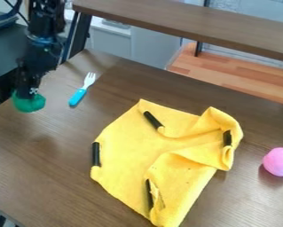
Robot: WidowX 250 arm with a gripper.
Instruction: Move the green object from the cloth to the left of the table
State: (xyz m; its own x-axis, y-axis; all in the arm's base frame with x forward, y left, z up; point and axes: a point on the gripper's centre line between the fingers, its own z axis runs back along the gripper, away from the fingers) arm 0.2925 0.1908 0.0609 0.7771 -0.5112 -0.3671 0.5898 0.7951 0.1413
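Gripper (28,91): black, pointing down at the left of the scene, near the left edge of the brown table (66,164). End effector is grasping the rounded green object (29,103), which sits at the fingertips, well apart from the cloth. Whether the object also touches the tabletop cannot be determined.

Yellow cloth (128,155): spread across the middle and near part of the table, creased, with raised folds on its right side. Four black strips (96,154) are noted along its borders.

Toy fork (78,96): white tines, blue handle, lying between the green object and the cloth, tines toward the far side. Pink ball (278,161): resting on the table to the right of the cloth, apart from it. Brown shelf (190,24): raised, spanning the far side.
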